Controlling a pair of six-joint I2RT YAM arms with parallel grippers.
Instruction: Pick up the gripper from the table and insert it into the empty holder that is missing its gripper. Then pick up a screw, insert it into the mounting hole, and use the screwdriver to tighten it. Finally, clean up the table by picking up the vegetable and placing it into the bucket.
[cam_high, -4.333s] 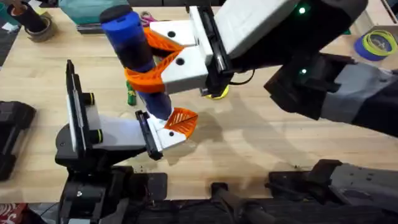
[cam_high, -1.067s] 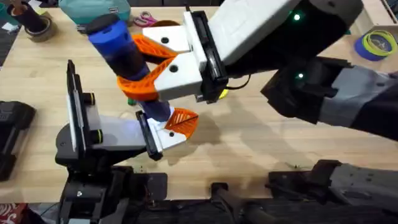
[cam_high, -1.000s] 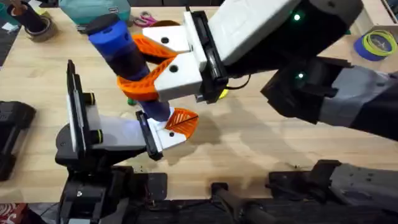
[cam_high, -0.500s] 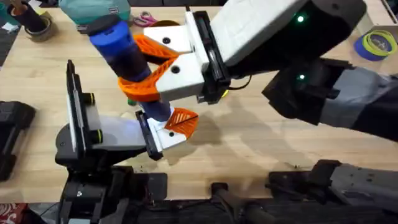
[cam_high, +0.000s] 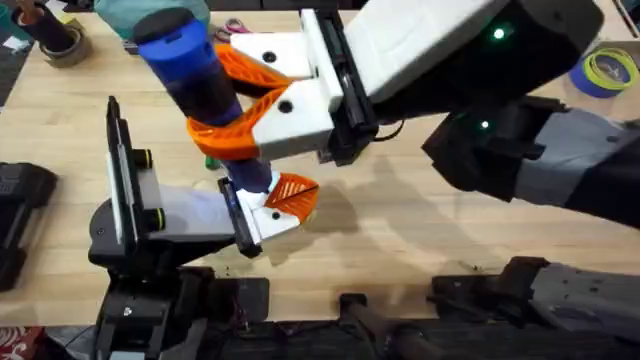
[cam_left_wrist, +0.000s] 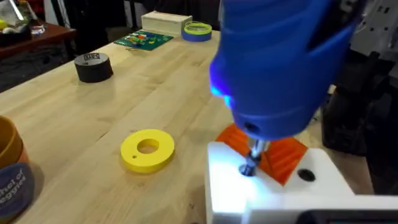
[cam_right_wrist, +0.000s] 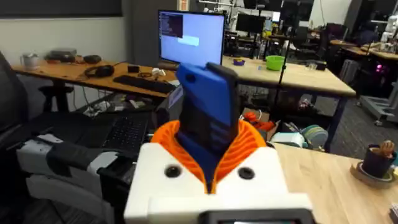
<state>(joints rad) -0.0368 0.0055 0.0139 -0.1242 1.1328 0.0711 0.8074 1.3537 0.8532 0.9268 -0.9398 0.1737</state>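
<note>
Gripping the screwdriver (cam_high: 200, 85) between its orange ribbed pads, the right claw (cam_high: 245, 105) holds the thick blue cylinder tilted above the left claw (cam_high: 275, 205). The body is smooth glossy plastic; in the left wrist view its thin metal tip (cam_left_wrist: 250, 160) stands on a small dark hole in the holder (cam_left_wrist: 261, 186), a white angular block lit by a bluish glow. Just behind the tip lies the gripper (cam_left_wrist: 273, 152), an orange wedge with a ribbed face, seated against that white block. The left claw is closed.

The worktop (cam_high: 400, 230) is pale wood with fine grain. A flat yellow ring (cam_left_wrist: 147, 149) lies on it near the holder, and a black tape roll (cam_left_wrist: 93, 66) stands farther away. At the edge of the left wrist view is the curved orange wall of the bucket (cam_left_wrist: 11, 168) with a dark blue band. From overhead, the vegetable (cam_high: 211, 161) is a bit of green beside the screwdriver, mostly hidden under the right claw. A blue tape roll (cam_high: 605, 72) lies at the far right corner.
</note>
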